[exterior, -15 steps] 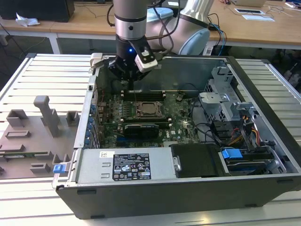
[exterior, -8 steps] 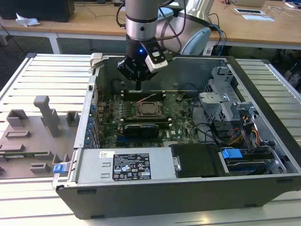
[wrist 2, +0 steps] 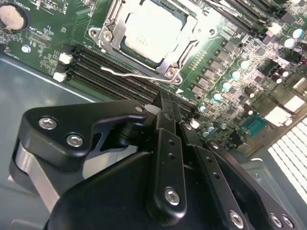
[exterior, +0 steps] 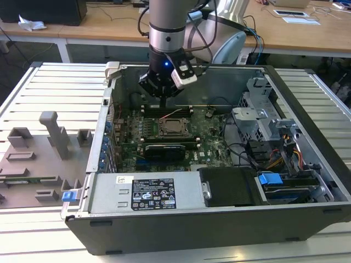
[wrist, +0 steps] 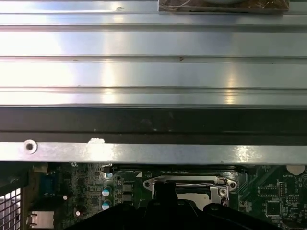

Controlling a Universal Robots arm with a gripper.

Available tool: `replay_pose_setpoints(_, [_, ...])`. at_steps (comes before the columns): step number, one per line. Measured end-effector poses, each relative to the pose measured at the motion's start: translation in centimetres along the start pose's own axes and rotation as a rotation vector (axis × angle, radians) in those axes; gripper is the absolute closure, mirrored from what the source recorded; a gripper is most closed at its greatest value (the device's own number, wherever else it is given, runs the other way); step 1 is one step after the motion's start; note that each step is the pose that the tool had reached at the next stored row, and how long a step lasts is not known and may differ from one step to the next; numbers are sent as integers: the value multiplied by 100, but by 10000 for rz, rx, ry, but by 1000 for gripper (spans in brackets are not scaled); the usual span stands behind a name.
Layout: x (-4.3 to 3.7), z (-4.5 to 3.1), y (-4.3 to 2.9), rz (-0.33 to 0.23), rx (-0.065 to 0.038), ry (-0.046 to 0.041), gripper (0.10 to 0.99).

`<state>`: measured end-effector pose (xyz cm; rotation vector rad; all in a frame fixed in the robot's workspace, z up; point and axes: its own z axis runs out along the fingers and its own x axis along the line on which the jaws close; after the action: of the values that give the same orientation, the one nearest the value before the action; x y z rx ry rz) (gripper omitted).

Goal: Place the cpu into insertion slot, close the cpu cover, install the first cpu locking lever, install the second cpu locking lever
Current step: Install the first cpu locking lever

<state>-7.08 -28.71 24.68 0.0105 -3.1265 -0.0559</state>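
Note:
The cpu [wrist 2: 151, 28] lies flat in the insertion slot [exterior: 171, 127] on the green board, its silver-grey top showing through the window of the cpu cover [wrist 2: 169, 67]. That cover is folded down around the chip. A thin wire locking lever [wrist 2: 125, 74] stands loose beside the socket, over the black memory slots. My gripper [wrist 2: 167, 103] hangs just beyond the socket's far edge, fingers [wrist 2: 164, 124] pressed together with nothing between them. In the exterior view the gripper [exterior: 164, 98] hovers behind the socket. The first wrist view has the cover [wrist: 189, 182] past the gripper [wrist: 165, 191].
The open computer case [exterior: 181, 219] surrounds the board, with a metal wall [wrist: 153, 153] close behind the gripper. A drive cage [exterior: 263, 120] and cables [exterior: 285, 153] crowd the exterior view's right. Grey fixtures [exterior: 52, 142] stand on the table at its left.

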Motion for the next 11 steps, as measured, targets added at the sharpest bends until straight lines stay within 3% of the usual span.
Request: replay_pose_setpoints(11, [-3,161,-6,0,-1,6,984])
